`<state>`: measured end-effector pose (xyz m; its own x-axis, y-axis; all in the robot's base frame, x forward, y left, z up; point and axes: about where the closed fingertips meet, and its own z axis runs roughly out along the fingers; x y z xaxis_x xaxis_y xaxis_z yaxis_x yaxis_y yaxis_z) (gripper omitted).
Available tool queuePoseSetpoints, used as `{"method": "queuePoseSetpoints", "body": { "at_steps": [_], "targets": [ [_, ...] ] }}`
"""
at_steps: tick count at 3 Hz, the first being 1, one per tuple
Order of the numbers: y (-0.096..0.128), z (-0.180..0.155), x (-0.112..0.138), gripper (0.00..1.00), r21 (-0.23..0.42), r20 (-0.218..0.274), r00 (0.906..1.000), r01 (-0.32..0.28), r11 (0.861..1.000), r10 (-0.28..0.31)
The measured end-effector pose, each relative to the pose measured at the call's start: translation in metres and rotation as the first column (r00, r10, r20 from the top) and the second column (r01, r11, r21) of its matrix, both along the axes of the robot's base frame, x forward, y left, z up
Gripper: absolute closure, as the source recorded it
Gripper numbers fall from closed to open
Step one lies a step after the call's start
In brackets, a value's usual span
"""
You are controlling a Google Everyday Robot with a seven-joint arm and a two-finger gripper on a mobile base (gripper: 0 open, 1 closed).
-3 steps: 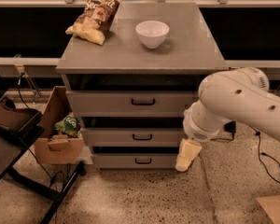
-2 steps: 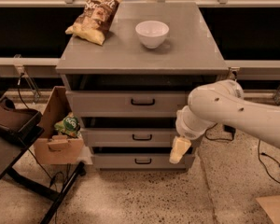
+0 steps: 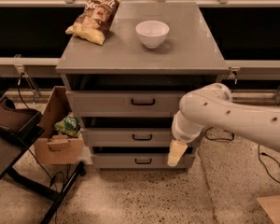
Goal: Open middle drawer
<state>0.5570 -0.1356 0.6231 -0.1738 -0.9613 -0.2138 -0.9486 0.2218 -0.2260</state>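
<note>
The grey cabinet has three drawers. The middle drawer (image 3: 126, 136) is the second one, with a flat grey front and a small black bar handle (image 3: 142, 137); it sits flush with the others. My gripper (image 3: 176, 154) hangs from the white arm at the right end of the drawer fronts, at about the height of the gap between the middle and bottom drawers, to the right of the handle. Only its cream-coloured finger part shows.
A chip bag (image 3: 96, 18) and a white bowl (image 3: 152, 33) sit on the cabinet top (image 3: 196, 50). A cardboard box (image 3: 56, 139) with a green packet stands left of the cabinet. A dark stand (image 3: 18, 139) is at far left. Cables lie on the floor at right.
My arm and gripper have shifted left, from the cabinet's right edge to in front of the right end of the drawer fronts. The drawers have not moved.
</note>
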Motion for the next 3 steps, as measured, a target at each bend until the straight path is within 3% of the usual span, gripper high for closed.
{"method": "queuePoseSetpoints", "body": {
  "at_steps": [1,2,3],
  "targets": [
    [-0.011,-0.048,0.001,0.0,-0.12,-0.064,0.9975,-0.039,0.992,0.031],
    [-0.047,-0.099,0.017,0.0,-0.218,-0.103,0.9925,-0.087,0.972,0.066],
    [-0.07,-0.117,0.039,0.0,-0.242,-0.094,0.9918,-0.108,0.964,0.087]
  ]
}}
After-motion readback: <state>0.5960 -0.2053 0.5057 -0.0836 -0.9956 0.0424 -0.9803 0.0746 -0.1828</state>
